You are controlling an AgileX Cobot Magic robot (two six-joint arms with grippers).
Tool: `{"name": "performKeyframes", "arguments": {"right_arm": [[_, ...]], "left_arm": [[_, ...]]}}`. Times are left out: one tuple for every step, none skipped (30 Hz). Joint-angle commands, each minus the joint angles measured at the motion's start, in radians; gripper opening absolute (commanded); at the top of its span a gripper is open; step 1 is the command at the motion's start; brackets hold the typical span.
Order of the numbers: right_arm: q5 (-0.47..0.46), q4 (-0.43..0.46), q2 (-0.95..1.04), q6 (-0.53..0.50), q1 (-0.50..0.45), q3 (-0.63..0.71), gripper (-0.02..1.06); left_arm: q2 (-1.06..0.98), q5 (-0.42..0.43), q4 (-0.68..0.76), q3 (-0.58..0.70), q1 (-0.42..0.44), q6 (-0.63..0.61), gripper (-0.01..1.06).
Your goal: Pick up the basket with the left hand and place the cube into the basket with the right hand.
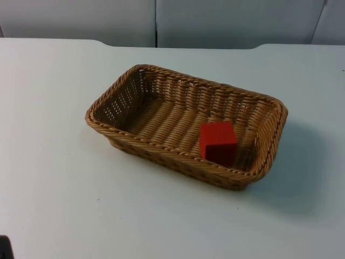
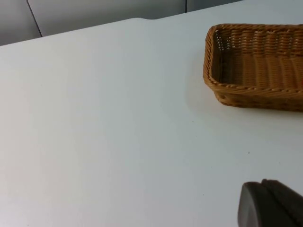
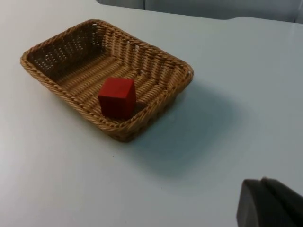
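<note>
The left gripper [image 2: 272,203] hangs well back from the basket [image 1: 186,125], a black fingertip over bare white table [image 1: 54,189]; it is closed, and it grips nothing. The basket rests flat on the table ahead of it, so the job looks essentially done. It is a rectangular tray of tan woven wicker with a braided rim and ribbed floor. The cube [image 1: 218,142], red, matte and sharp-edged, sits inside against the near long wall, toward the right end. The right gripper [image 3: 270,203] waits well apart too, likewise closed.
</note>
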Motion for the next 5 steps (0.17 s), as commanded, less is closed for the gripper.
{"name": "performKeyframes", "arguments": {"right_arm": [[-0.011, 0.007, -0.003, -0.007, -0.046, 0.005, 0.0], [-0.011, 0.007, -0.003, -0.007, -0.081, 0.005, 0.0], [-0.011, 0.007, -0.003, -0.007, -0.12, 0.005, 0.0], [-0.011, 0.007, -0.003, -0.007, -0.134, 0.005, 0.0], [-0.011, 0.007, -0.003, -0.007, -0.149, 0.005, 0.0]], "left_arm": [[-0.005, -0.011, -0.003, 0.005, -0.005, -0.01, 0.0], [-0.005, -0.011, -0.003, 0.005, -0.005, -0.01, 0.0], [-0.005, -0.011, -0.003, 0.005, -0.005, -0.01, 0.0], [-0.005, -0.011, -0.003, 0.005, -0.005, -0.01, 0.0], [-0.005, -0.011, -0.003, 0.005, -0.005, -0.01, 0.0]]}}
